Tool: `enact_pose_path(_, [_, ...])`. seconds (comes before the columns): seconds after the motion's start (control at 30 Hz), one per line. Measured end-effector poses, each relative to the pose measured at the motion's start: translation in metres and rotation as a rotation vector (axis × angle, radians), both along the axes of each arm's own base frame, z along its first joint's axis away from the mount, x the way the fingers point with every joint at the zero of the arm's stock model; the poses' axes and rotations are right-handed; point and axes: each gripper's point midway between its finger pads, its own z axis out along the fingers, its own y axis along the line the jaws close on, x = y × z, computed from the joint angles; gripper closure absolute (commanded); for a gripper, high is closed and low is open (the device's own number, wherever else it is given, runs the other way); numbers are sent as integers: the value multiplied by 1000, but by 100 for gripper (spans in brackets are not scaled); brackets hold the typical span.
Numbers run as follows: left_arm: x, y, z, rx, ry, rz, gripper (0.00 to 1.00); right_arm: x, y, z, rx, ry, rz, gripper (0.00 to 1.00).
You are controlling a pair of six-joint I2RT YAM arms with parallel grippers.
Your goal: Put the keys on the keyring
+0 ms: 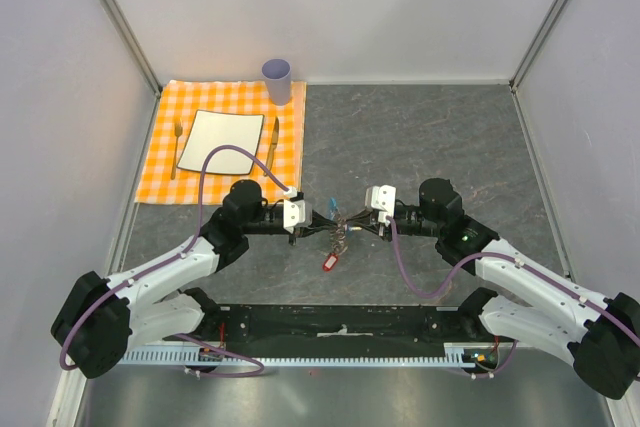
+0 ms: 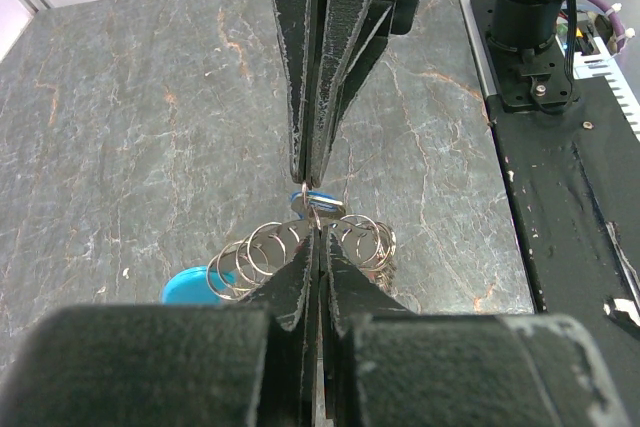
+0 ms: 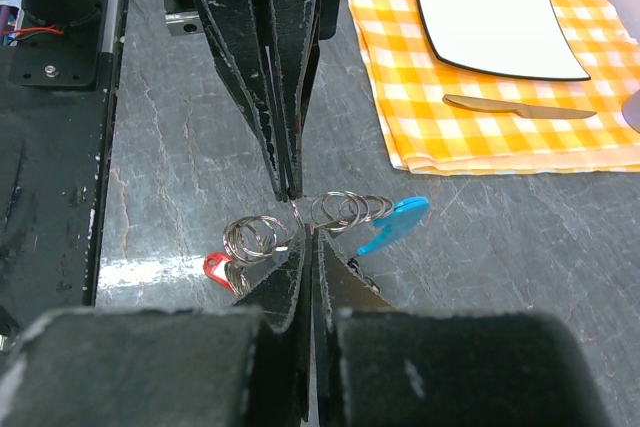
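Note:
The keyring is a chain of silver rings (image 2: 250, 252) with a cyan tag (image 2: 190, 287). It hangs between my two grippers well above the table. It also shows in the right wrist view (image 3: 345, 209), cyan tag (image 3: 395, 222) to the right. My left gripper (image 2: 318, 239) is shut on the chain at its middle. My right gripper (image 3: 307, 237) is shut tip to tip against it, apparently on the chain too (image 2: 315, 202). A red-tagged key (image 3: 218, 267) hangs at the chain's other end and shows in the top view (image 1: 328, 262). The two grippers (image 1: 322, 226) (image 1: 352, 226) nearly touch.
An orange checked cloth (image 1: 225, 97) lies at the back left with a white plate (image 1: 222, 140), a fork (image 1: 176, 147), a knife (image 1: 271, 144) and a lilac cup (image 1: 277, 80). The black base rail (image 1: 340, 322) runs along the near edge.

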Motion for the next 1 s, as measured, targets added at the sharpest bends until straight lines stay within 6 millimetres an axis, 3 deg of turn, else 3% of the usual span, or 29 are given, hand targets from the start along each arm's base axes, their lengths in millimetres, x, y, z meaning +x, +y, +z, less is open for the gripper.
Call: enact_pose_path(1.0, [4,0,-2,4,0,19,98,-3,-3,-5,-19,22,-3,100])
